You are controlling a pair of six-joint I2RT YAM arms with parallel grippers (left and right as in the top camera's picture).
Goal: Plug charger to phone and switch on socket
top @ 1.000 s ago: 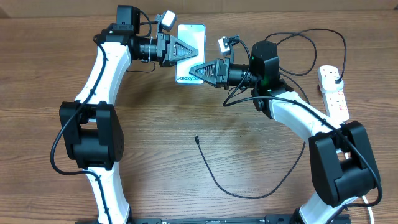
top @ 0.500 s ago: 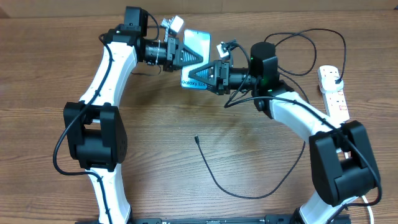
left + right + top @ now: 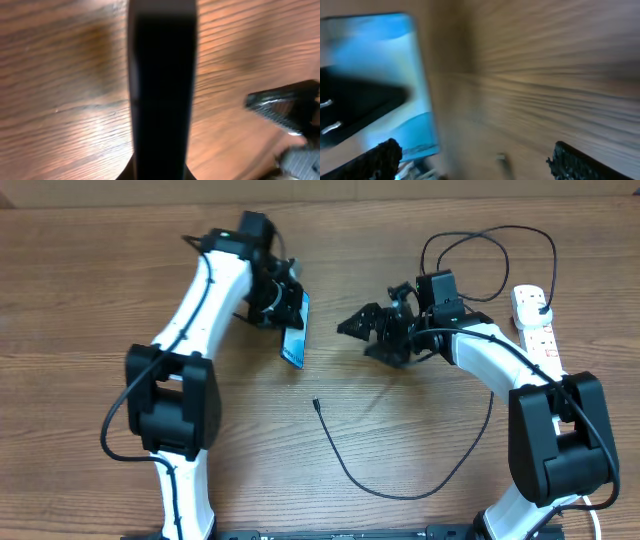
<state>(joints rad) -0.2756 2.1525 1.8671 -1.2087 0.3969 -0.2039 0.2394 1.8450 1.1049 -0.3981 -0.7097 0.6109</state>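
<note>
The step in hand is judged to be the readying of the phone (image 3: 294,332) for plugging. It is gripped in the shut jaws of the left arm (image 3: 215,280) and held clear of the surface (image 3: 80,280), tipped on edge, toward the far edge and left of centre. The jaws of the right arm (image 3: 480,355) stand wide apart with nothing between them, near the phone but not touching it.

The charger (image 3: 400,496) has not been taken up. Its connector tip (image 3: 315,404) lies loose near the middle of the surface, nearer than the phone and apart from both arms. The socket (image 3: 535,330) lies along the right edge toward the far corner, and the plug (image 3: 541,302) appears to be seated in it; whether its switch is on cannot be told.

The next move is judged to call for the right jaws to be lowered onto the connector tip, closed on it and carried to the phone's port, while the phone is kept steady.

The cable, tip and socket are shown by the overhead view alone. In the right wrist view, which is blurred, the bright blue screen is seen with a dark left finger laid across it. In the left wrist view the phone is only a dark upright band, with the open right jaws at the picture's right.
</note>
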